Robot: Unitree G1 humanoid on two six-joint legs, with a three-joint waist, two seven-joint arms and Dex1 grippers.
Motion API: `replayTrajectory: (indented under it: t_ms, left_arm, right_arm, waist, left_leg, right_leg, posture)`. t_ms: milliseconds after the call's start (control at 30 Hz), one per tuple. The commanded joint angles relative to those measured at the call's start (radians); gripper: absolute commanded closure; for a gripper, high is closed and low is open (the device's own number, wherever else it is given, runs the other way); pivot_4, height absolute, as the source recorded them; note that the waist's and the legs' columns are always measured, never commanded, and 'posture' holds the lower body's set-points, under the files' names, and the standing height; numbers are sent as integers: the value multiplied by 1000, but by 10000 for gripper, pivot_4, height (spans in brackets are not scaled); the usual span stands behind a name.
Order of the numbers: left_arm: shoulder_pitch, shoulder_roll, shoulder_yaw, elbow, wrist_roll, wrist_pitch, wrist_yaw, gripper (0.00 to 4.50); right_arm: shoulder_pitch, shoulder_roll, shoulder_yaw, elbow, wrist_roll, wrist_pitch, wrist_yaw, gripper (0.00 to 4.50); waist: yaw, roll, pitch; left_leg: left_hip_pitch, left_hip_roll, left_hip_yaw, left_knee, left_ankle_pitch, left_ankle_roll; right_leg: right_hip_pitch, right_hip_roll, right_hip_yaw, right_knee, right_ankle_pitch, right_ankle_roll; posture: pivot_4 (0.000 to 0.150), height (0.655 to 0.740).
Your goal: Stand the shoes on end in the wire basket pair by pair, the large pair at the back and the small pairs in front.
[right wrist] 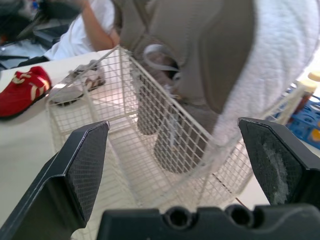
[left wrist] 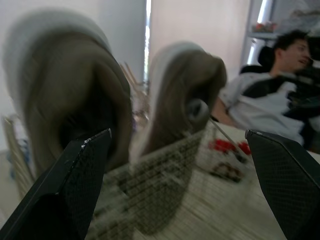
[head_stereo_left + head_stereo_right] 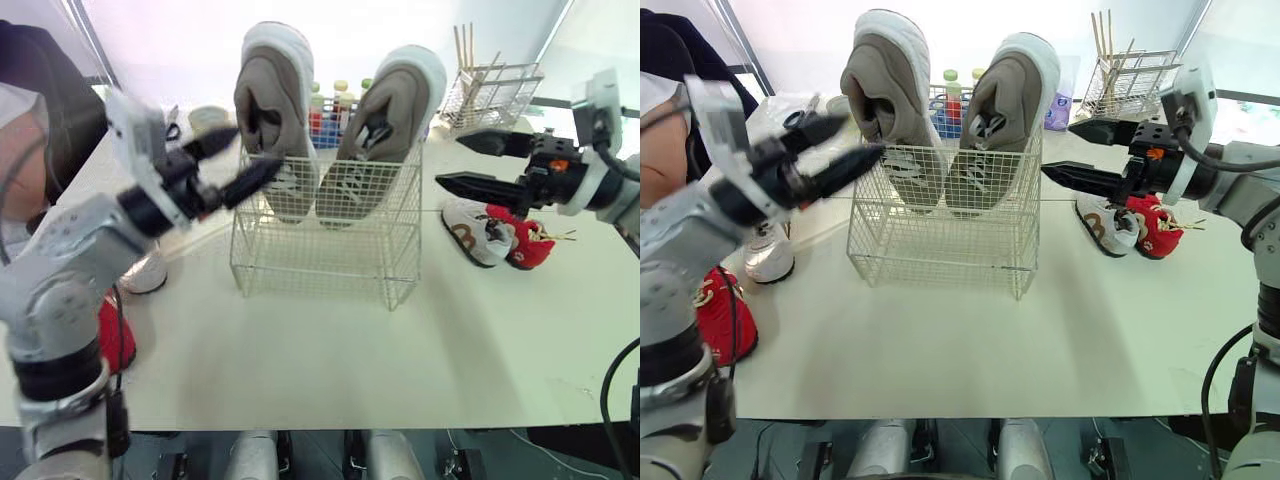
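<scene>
Your large pair already stands on end in the wire basket (image 3: 325,255) at mid-worktop: the left grey shoe (image 3: 275,110) and the right grey shoe (image 3: 390,125) sit side by side along its rear wall, toes down, heels rising well above the rim, openings facing you. Your left gripper (image 3: 260,148) hangs at the basket's upper left corner, just beside the left grey shoe, with its jaws spread and nothing between them; whether the lower finger touches the wire cannot be told. Your right gripper (image 3: 448,160) is off the basket's right side, apart from it, its jaws spread wide and holding nothing. It hovers over a small pair lying on the worktop (image 3: 400,350), a white-and-brown small shoe (image 3: 472,230) touching a red small shoe (image 3: 527,245). On the opposite side, near the worktop's left edge, lie a white small shoe (image 3: 768,255) and a second red shoe (image 3: 722,310). Behind the basket sit a blue crate of bottles (image 3: 948,105) and a wire rack (image 3: 492,95) holding sticks. A person (image 2: 270,100) sits beyond the worktop's left end.
</scene>
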Motion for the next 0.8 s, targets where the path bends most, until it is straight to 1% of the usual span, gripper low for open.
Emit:
replayTrajectory:
  t_ms: [33,67,233,400,500,567,667,733,800]
  left_arm:
    - [18,29,-26,-64,-82,24,-31,467]
    - [19,30,-37,-67,-89,24,-29,467]
    - [27,25,-117,-69,-45,-10,-47,467]
    - [9,27,-165,-44,7,-37,-70,467]
    - [-8,23,-185,-20,41,-54,-83,467]
    - [-24,19,-190,5,42,-51,-90,467]
    - [-42,6,-191,37,5,-47,-137,467]
    - [-47,-7,-185,48,-27,-39,-156,467]
    - [-47,-15,-179,49,-84,-15,-168,467]
  right_arm:
    - [18,-3,-51,3,-17,-30,-2,0]
    - [22,-2,-52,5,-18,-32,-1,0]
    - [50,4,-81,3,-31,-37,-37,0]
    - [94,39,-120,-33,-74,-78,-129,0]
    - [115,53,-144,-56,-67,-76,-162,0]
    - [128,58,-157,-79,-61,-65,-190,0]
    - [151,135,-222,-123,16,-45,-266,0]
    - [150,231,-273,-137,10,-94,-383,0]
    - [202,264,-303,-144,-42,-130,-440,0]
  waist:
    - [3,0,0]
    - [4,0,0]
    - [1,0,0]
    - [-2,0,0]
    - [-1,0,0]
    - [-1,0,0]
    - [-1,0,0]
    - [-3,0,0]
    - [-2,1,0]
  left_leg:
    - [0,0,0,0,0,0]
    - [0,-1,0,0,0,0]
    - [1,-1,0,0,0,0]
    - [1,-1,0,0,0,0]
    - [1,-1,0,0,0,0]
    - [1,-1,0,0,0,0]
    - [1,-1,0,0,0,0]
    - [1,-1,0,0,0,0]
    - [2,-1,0,0,0,0]
  right_leg:
    - [1,0,0,0,0,0]
    - [1,0,0,-1,0,0]
    - [2,0,0,-1,0,0]
    - [2,1,0,-1,0,0]
    - [2,1,0,-1,0,0]
    - [2,1,0,-1,0,0]
    - [2,1,0,-1,0,0]
    - [3,1,0,-1,0,0]
    - [2,1,0,-1,0,0]
  posture:
    - [1500,7352]
    - [1500,7352]
    - [1500,7352]
    - [1500,7352]
    - [1500,7352]
    - [1500,7352]
    - [1500,7352]
    - [1500,7352]
    - [1500,7352]
